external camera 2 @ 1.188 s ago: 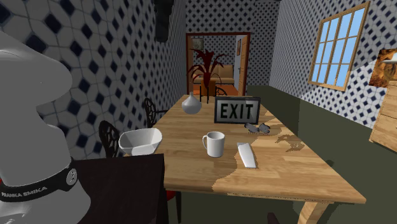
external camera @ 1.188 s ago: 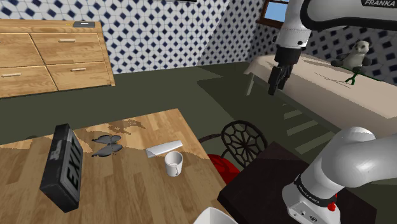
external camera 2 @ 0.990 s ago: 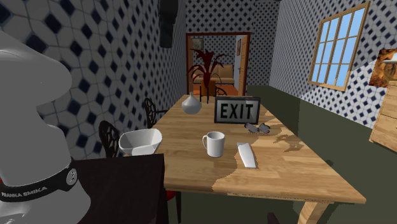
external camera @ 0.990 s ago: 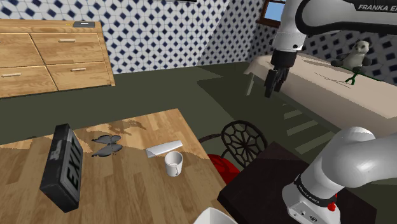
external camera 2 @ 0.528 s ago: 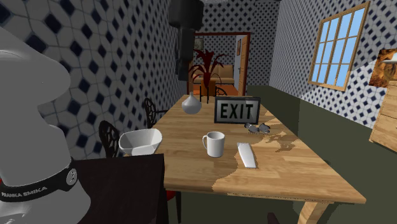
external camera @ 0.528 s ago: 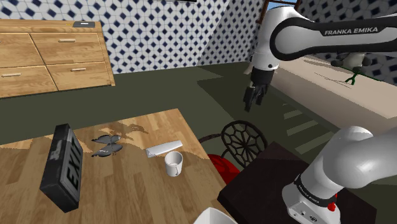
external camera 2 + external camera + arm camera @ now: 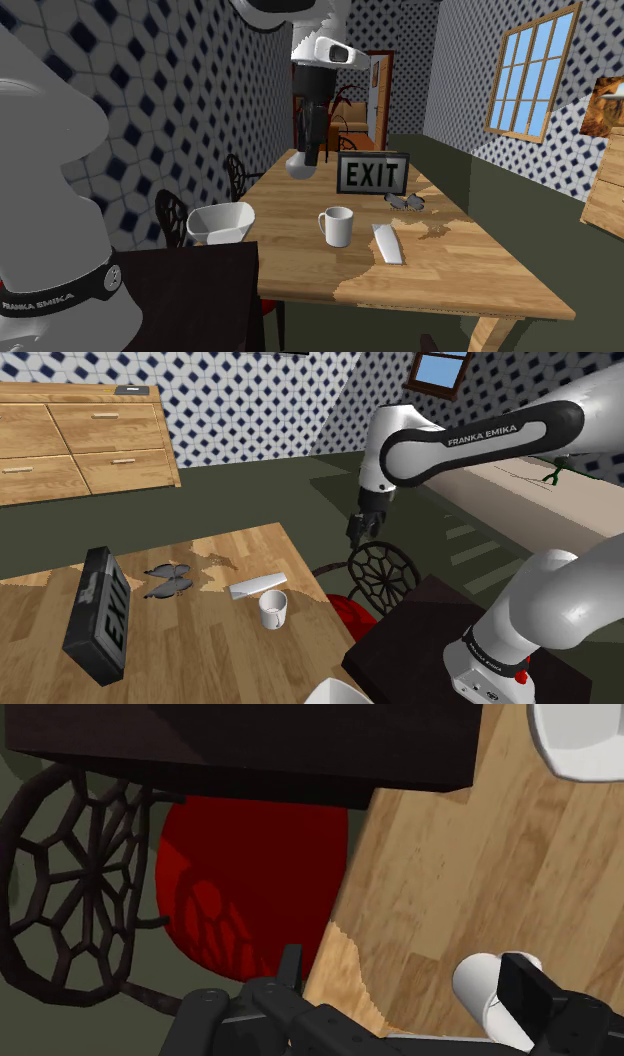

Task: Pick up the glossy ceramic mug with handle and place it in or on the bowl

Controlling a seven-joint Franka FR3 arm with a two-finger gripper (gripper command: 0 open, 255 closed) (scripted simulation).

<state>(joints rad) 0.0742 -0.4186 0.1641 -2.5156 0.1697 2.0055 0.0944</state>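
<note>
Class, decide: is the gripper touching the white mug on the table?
Apart. The shoulder view shows the gripper high above the mug, clear space between them.

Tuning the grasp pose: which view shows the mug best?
Second exterior view: the mug stands whole and upright, side on, handle visible. The shoulder view shows it from above, looking into its open rim. The wrist view catches part of it, the rest behind one finger.

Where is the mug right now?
In the shoulder view the white mug stands upright on the wooden table near its edge on that view's right, beside a flat white bar.
</note>
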